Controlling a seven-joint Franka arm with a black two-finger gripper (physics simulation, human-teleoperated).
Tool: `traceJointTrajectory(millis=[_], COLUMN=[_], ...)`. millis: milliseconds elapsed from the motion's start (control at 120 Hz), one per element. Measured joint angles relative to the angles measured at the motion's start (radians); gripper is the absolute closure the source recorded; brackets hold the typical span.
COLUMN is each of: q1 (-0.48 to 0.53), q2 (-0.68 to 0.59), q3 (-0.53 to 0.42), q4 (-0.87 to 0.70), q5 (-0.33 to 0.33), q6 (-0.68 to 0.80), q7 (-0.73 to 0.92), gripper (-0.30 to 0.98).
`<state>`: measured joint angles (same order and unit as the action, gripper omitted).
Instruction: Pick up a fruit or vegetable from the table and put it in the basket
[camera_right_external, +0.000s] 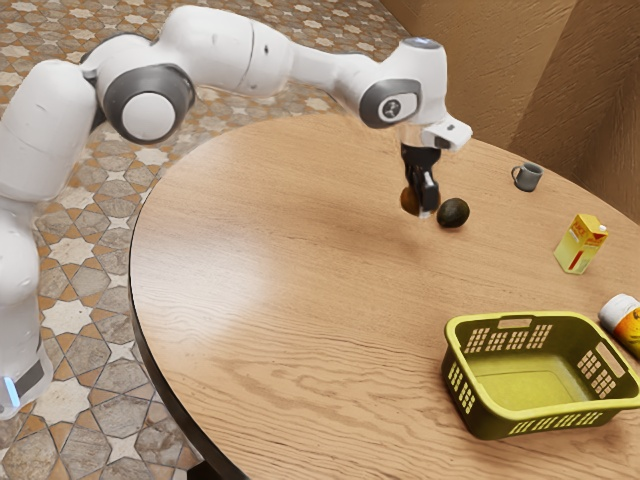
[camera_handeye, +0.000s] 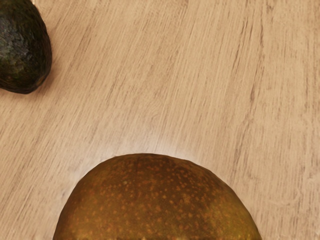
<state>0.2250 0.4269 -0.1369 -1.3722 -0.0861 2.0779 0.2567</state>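
Since the tool (camera_right_external: 424, 204) grips the brown fruit (camera_right_external: 409, 200) beside the avocado (camera_right_external: 454, 213), picking looks done, with carrying to the basket (camera_right_external: 484, 413) left.

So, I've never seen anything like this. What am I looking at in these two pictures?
The white machine is a robot arm, ending in a black gripper that works like a hand. The exterior view comes from a camera beside the arm; the wrist view comes from one on its hand, looking down.

The gripper appears to be holding a brownish fruit above the wooden table. Nearby lies a dark avocado. Farther off are a gray mug, a yellow carton, a white-capped container and a yellow-green basket.
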Motion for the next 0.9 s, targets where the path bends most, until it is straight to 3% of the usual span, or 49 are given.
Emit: traceJointTrajectory(millis=[200, 342, 492, 900], q1=[-0.197, -0.354, -0.43, -0.448], q2=[-0.25, -0.292, -0.24, 0.058], q3=[0.008, 0.016, 0.008, -0.017], q4=[-0.114, -0.128, -0.099, 0.166], q5=[-0.032, -0.049, -0.054, -0.055], q6=[0.006, 0.009, 0.04, 0.145], q7=[-0.082, -0.127, -0.164, -0.222], gripper=[0.41, 0.41, 0.41, 0.41])
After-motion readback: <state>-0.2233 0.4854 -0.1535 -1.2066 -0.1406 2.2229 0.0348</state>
